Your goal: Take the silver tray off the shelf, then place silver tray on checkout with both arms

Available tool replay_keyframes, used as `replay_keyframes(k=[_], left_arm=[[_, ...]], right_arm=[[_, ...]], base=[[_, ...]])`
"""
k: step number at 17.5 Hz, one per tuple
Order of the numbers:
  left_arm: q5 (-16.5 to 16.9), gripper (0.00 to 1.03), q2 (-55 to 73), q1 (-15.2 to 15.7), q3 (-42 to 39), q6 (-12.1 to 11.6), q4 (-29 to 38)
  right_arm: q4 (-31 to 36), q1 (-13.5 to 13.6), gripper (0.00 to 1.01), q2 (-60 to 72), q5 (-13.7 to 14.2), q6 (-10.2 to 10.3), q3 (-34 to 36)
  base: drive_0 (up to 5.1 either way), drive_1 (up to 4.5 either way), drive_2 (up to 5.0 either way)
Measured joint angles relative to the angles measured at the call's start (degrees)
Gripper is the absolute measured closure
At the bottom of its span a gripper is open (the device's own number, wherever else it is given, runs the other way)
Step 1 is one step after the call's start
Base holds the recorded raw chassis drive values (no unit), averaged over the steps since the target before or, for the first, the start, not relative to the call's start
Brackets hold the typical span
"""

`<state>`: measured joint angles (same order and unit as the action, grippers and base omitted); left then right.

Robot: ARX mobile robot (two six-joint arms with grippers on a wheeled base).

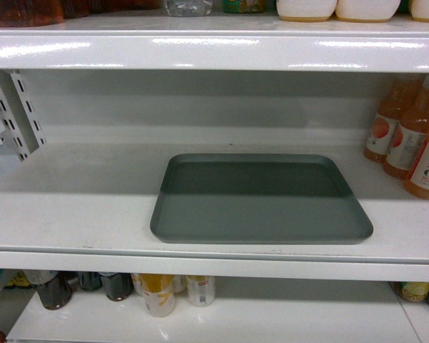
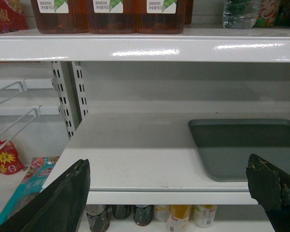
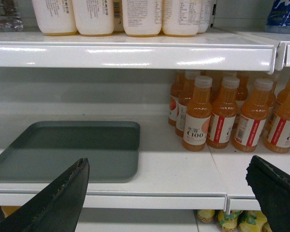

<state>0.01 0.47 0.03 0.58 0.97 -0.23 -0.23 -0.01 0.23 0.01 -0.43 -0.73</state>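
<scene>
The tray [image 1: 261, 200] lies flat on the middle shelf [image 1: 71, 207], a little toward 3 o'clock of its centre, with its near edge close to the front lip. There is one tray only, and it is empty. It looks like thin stiff metal, so I judge it light and rigid, but the matte surface and the low rim give little to hold. The best places to grip seem to be the two short sides, at 9 and 3 o'clock, one gripper on each rim, so that it stays level.

The left gripper [image 2: 176, 191] is spread wide in front of the shelf and holds nothing; the tray is toward its 3 o'clock finger. The right gripper [image 3: 169, 186] is spread wide too, also with nothing in it; the tray is toward its 9 o'clock finger.

At 3 o'clock of the tray stand orange bottles [image 3: 223, 112], about nine in the right wrist view. The checkout is not visible.
</scene>
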Motion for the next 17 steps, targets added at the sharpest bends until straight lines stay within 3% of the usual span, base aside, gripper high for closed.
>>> replay_keyframes(k=[17], left_arm=[[0.0,0.05,0.0,0.0,0.0,0.0,0.0]], right_arm=[[0.0,0.0,0.03,0.0,0.0,0.0,0.0]], base=[[0.0,0.0,0.0]])
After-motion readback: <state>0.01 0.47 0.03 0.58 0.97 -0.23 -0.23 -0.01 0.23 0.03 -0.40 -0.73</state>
